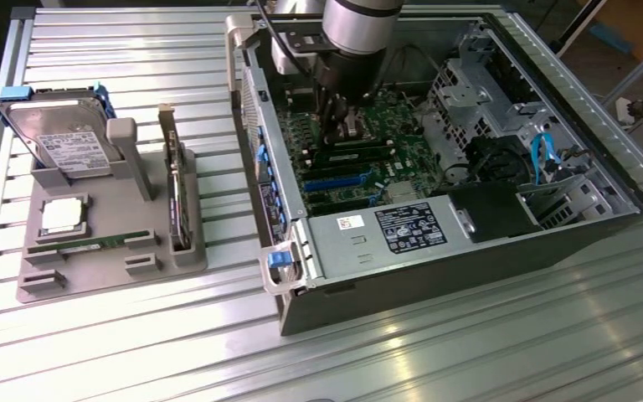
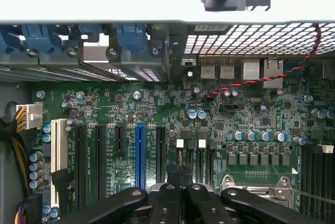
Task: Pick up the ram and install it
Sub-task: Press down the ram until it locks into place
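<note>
The ram [image 1: 76,245], a thin green stick, stands on its long edge in the grey holder [image 1: 110,270] at the exterior view's left, far from the arm. My gripper [image 1: 338,113] hangs inside the open computer case [image 1: 467,251], just above the green motherboard [image 1: 383,163]. In the wrist view its black fingers [image 2: 165,195] are pressed together, the gripper [image 2: 179,176] shut with nothing between them, over the motherboard [image 2: 157,106] near the blue slot [image 2: 140,153]. The long dark memory slots [image 2: 316,177] run beside the processor socket [image 2: 256,187].
The holder also carries a hard drive [image 1: 59,138] standing upright, a square silver processor chip [image 1: 63,216] and a dark expansion card [image 1: 174,188] on edge. Case walls, a drive cage [image 1: 478,92] and blue cables [image 1: 542,155] surround the gripper. Ribbed metal table [image 1: 467,343] all around.
</note>
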Motion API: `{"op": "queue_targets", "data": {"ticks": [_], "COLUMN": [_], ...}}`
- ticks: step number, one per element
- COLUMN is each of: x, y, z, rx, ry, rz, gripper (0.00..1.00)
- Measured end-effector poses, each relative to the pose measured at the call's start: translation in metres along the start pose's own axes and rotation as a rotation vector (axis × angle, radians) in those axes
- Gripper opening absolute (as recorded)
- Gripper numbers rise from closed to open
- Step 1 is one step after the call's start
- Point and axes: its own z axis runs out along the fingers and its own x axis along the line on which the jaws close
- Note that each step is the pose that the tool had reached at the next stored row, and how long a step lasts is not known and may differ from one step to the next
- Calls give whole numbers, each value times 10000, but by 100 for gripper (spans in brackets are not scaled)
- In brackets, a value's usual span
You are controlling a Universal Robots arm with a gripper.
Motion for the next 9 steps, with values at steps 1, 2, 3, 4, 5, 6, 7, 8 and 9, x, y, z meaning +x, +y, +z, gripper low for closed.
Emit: {"op": "queue_targets", "data": {"ticks": [1,2,3,4,5,6,7,8,9], "x": [0,-1,-1,-1,-1,-1,-1,-2,-2], "y": [-1,-1,-1,-1,-1,-1,-1,-1,-2], "z": [14,27,31,32,40,45,48,49,52], "rx": [0,-1,-2,-1,0,-1,-1,-1,0], "ry": [1,2,4,1,0,2,2,1,1], "rz": [0,0,0,0,0,0,0,0,0], "gripper": [11,11,11,11,11,11,11,11,11]}}
